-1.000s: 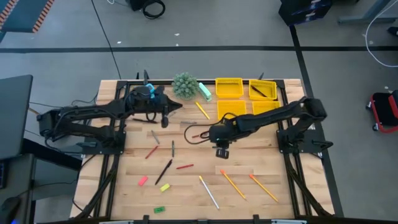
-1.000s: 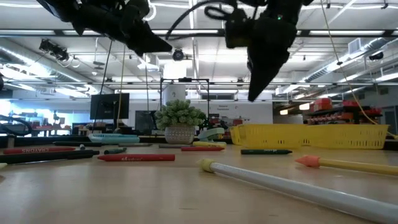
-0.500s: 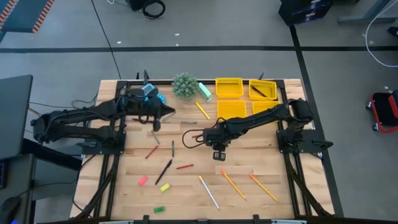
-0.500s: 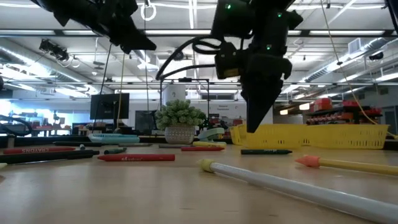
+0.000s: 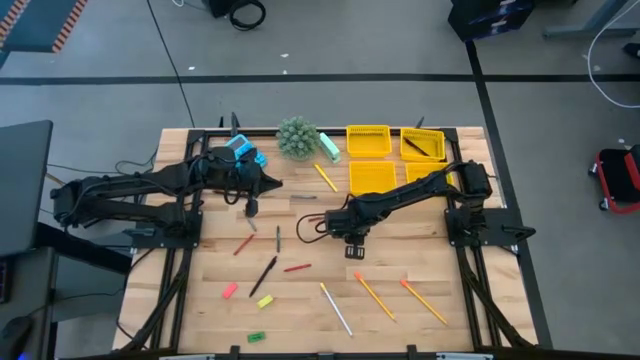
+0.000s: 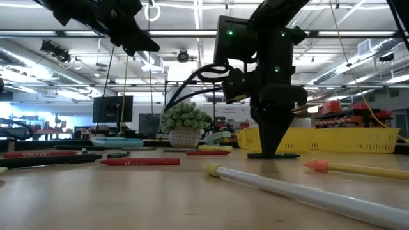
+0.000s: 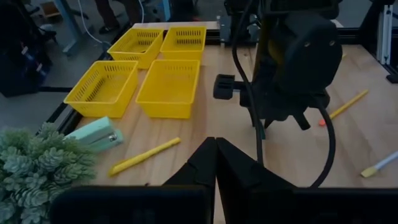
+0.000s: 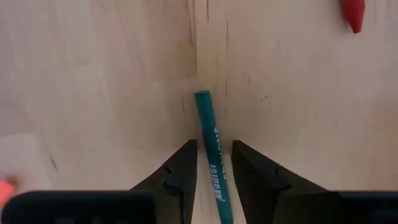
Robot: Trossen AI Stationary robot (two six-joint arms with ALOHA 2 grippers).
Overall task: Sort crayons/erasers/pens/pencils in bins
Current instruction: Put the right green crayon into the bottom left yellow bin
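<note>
Could slip at the closing of the right gripper (image 8: 214, 144): lies a little slanted to the fingers (image 8: 181, 163), so may roll or turn aside when pressed from one side first. Could also scrape the wooden table (image 8: 93, 74), since the fingertips seem to stand at the very surface in the low view. Could tip down when lifted, if caught far from the middle of its length. Could land in the wrong one of the yellow bins (image 7: 163, 111), which stand close together at the far edge and show no mark.

About the green crayon (image 8: 213, 155): lies flat on the table, straight in the gap between the two fingers of the right gripper, one end reaching out past the fingertips. Seems not yet touched on either side, though very near to both. Jaws parted, holding nothing for now.

About the left gripper (image 5: 250, 207): hangs above the table near the small plant (image 5: 297, 136), away from the crayon, fingers pressed together and empty.
</note>
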